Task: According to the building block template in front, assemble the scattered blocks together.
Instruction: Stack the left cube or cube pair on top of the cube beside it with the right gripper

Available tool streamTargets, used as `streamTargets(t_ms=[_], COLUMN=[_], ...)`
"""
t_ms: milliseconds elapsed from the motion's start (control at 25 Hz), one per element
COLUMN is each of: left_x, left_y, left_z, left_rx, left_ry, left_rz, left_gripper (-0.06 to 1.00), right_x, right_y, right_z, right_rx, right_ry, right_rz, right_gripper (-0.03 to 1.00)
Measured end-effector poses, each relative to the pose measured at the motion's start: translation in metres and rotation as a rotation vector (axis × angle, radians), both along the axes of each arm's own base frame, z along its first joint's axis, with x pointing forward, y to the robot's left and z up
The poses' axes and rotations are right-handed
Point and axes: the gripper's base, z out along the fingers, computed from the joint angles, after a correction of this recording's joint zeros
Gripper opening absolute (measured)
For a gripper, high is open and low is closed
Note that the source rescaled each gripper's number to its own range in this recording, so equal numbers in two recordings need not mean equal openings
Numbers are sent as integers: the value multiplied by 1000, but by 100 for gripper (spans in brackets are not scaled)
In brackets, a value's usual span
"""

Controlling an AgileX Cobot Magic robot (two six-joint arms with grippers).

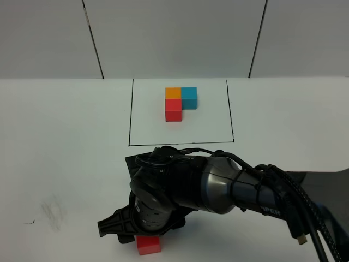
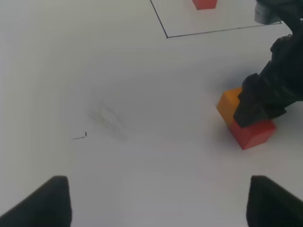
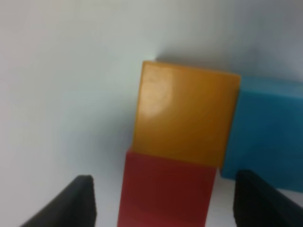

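1. Here, on a white worktop (image 1: 65, 136), the building block template (image 1: 180, 102) sits inside a thin black drawn rectangle (image 1: 130, 117) toward the far wall: orange and blue cubes side by side, a red cube touching the orange on the near side.
2. Open worktop spreads wide on the left, bare but for a faint grey smudge (image 1: 52, 212) and a small black mark (image 1: 28, 222); the worktop runs on past the loose blocks.
3. The right arm reaches across the middle, its gripper (image 1: 131, 232) low over the scattered blocks; from above only the loose red cube (image 1: 148, 245) shows beneath it.
4. In the right wrist view the orange cube (image 3: 184, 113), blue cube (image 3: 262, 132) and red cube touch in an L, the gripper's fingertips (image 3: 71, 201) standing apart on either side of the red one, clamping nothing.
5. The left gripper (image 2: 158, 201) hangs wide open above bare worktop, well apart from the blocks.
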Motion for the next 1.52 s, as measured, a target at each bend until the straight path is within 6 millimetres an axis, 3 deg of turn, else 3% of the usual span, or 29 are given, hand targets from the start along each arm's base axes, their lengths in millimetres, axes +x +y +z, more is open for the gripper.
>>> streamTargets(t_ms=[760, 960, 1520], left_x=[0, 0, 0], left_y=[0, 0, 0], left_z=[0, 0, 0], left_rx=[-1, -1, -1], left_ry=[0, 1, 1], left_rz=[1, 1, 1], left_gripper=[95, 95, 95], right_x=[-4, -15, -17], right_y=[7, 9, 15], right_z=[-10, -35, -34], right_rx=[-12, -72, -66], right_ry=[31, 81, 1], right_rz=[50, 62, 59], right_gripper=[45, 45, 45])
